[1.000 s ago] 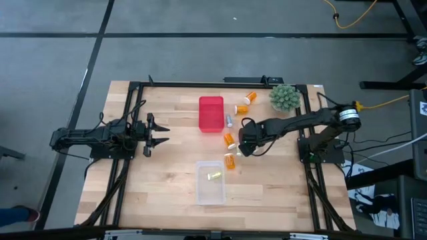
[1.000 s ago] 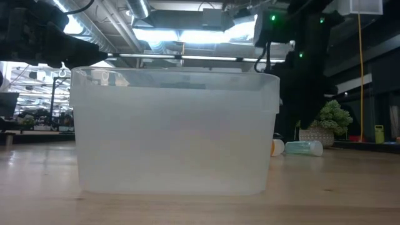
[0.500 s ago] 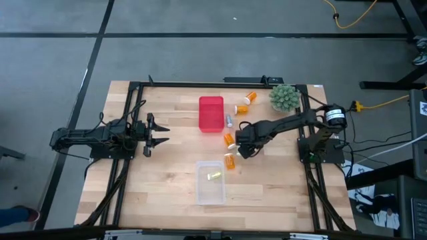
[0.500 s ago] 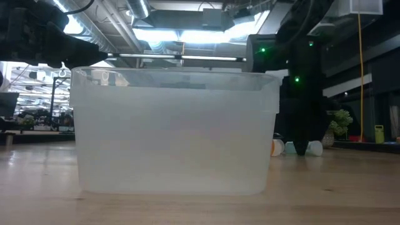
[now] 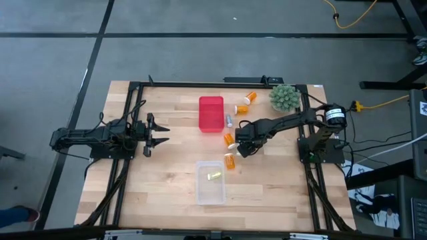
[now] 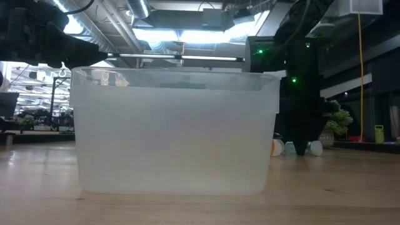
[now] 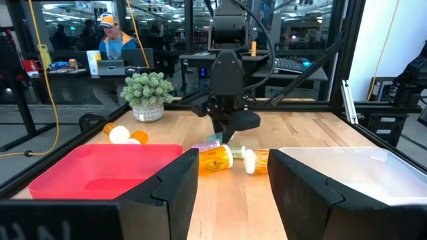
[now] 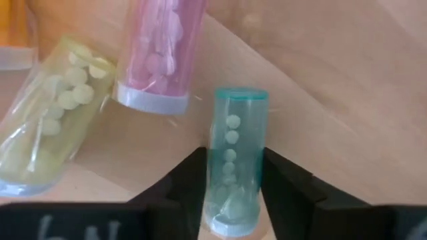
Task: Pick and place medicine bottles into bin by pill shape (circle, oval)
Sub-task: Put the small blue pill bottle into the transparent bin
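Setting: robotics lab or industrial workshop, open-plan.
Evidence: butcher-block table point(image 5: 167, 180) in a black metal frame point(image 5: 200, 85), set on a grey concrete floor point(image 5: 200, 53) marked with dark tape lines; yellow cable point(image 5: 353, 17) trailing across that floor; ceiling strip lights point(image 6: 187, 34) and exposed overhead rails; rows of benches, monitors and equipment racks behind the table; a person point(image 7: 110, 41) in a cap seated at a screen in the background.

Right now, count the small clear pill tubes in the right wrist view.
3: the green tube between the right gripper fingers, the pink tube beside it, the yellow tube next over. Others may be hidden.
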